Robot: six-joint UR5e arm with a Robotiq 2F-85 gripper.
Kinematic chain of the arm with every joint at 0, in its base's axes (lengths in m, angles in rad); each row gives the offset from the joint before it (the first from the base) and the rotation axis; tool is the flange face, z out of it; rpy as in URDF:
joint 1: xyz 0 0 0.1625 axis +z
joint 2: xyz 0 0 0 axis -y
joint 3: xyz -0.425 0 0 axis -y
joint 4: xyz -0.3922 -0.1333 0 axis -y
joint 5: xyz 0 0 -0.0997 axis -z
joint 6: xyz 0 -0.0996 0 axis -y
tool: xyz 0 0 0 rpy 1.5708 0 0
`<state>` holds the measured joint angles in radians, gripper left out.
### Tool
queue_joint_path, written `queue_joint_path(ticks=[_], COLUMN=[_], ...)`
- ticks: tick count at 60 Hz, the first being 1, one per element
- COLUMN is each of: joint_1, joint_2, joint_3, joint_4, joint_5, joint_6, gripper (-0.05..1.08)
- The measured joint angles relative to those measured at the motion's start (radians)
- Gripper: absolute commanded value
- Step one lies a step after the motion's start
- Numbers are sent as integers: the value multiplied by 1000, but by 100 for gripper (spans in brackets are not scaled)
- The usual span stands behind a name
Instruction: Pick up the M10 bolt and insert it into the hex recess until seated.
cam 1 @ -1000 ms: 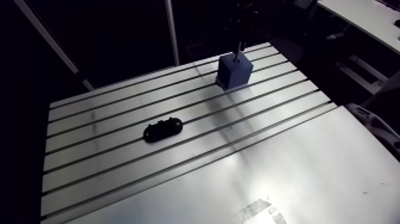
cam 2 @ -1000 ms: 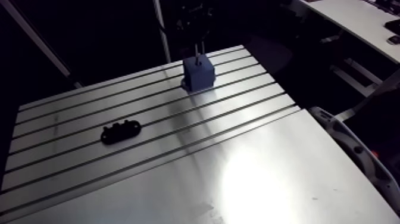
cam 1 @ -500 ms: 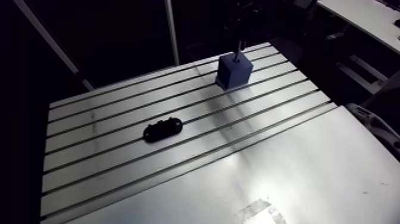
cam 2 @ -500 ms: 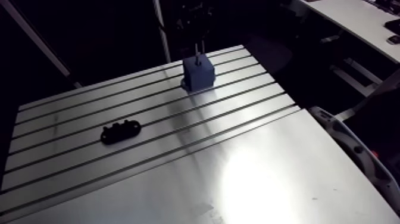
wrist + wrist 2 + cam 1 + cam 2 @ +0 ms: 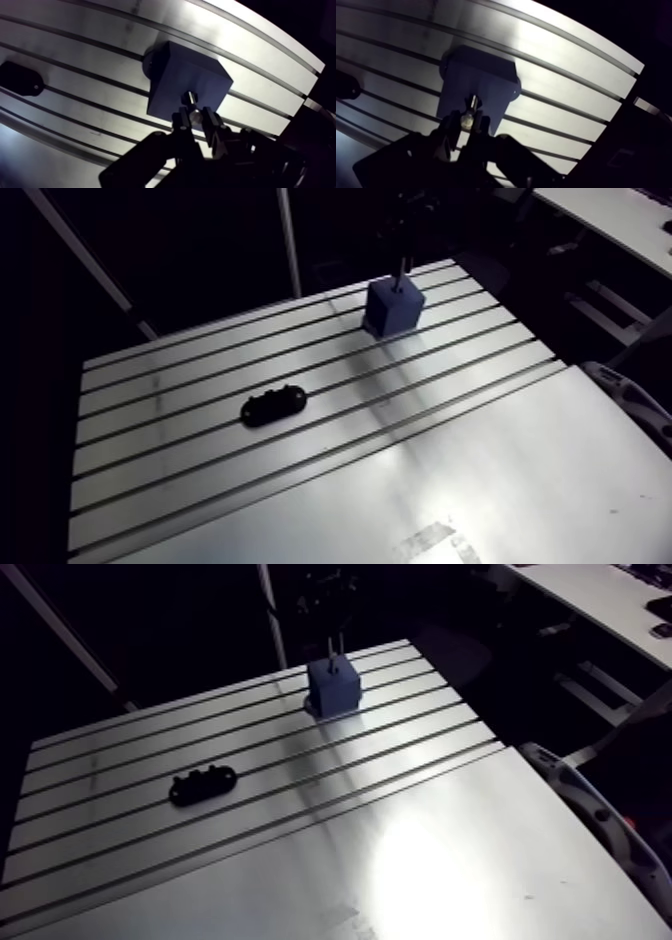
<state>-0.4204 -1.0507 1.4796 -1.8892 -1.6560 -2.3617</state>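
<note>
The M10 bolt (image 5: 189,98) stood upright, pinched between the narrowly set fingers of the gripper (image 5: 195,116); its long axis pointed straight down from them onto the blue block (image 5: 172,75), tip at the top face; seating looked unfinished.

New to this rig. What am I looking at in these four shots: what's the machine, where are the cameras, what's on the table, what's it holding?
It is one robot arm with a two-finger gripper, working over a slotted aluminium table. Two pictures come from a stereo camera on the arm's upper link, which looks down on the table from a distance. The other two come from a stereo camera on the wrist, looking past the fingers. On the table stand a blue block and, well apart from it, a flat black oval part. The gripper is shut on a thin metal bolt, held over the block's top face. Whether the bolt's tip is already in a recess cannot be seen.
</note>
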Motion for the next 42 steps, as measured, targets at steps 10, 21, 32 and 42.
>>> queue_joint_path(ticks=[10,21,32,42], joint_1=[-1,-1,-1,0], joint_2=[4,6,7,7], joint_3=[0,0,3,10], joint_4=[0,-1,-1,-11], joint_5=[0,0,1,1], joint_6=[0,0,1,10], gripper=[86,86,29,1])
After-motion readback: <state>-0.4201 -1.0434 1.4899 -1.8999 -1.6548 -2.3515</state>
